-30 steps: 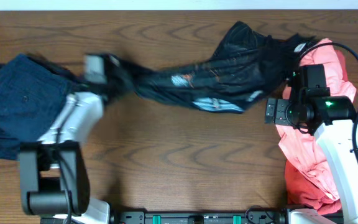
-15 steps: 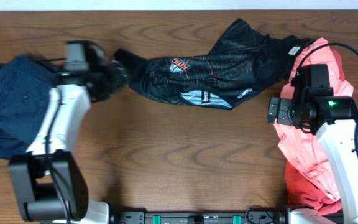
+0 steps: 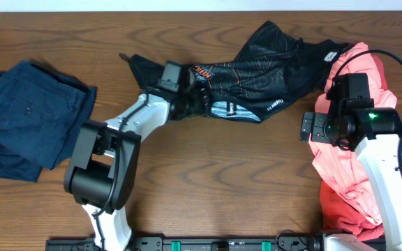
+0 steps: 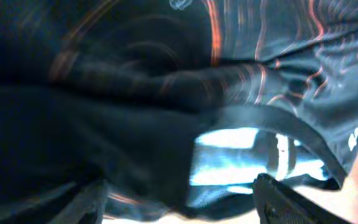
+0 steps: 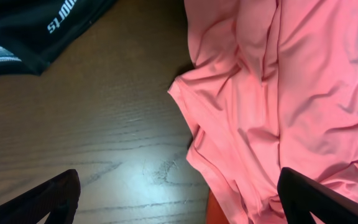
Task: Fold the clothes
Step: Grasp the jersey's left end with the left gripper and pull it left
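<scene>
Right jaws apart over brown wood table (image 5: pixel 92 137)

Robot lab bench, wood-grain table (image 3: pixel 215 188)

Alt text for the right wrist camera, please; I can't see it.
A coral-pink garment fills the right half, lying on the wooden table. The open right gripper frames the bottom corners, holding nothing. A black jersey with white lettering shows top left.
</scene>
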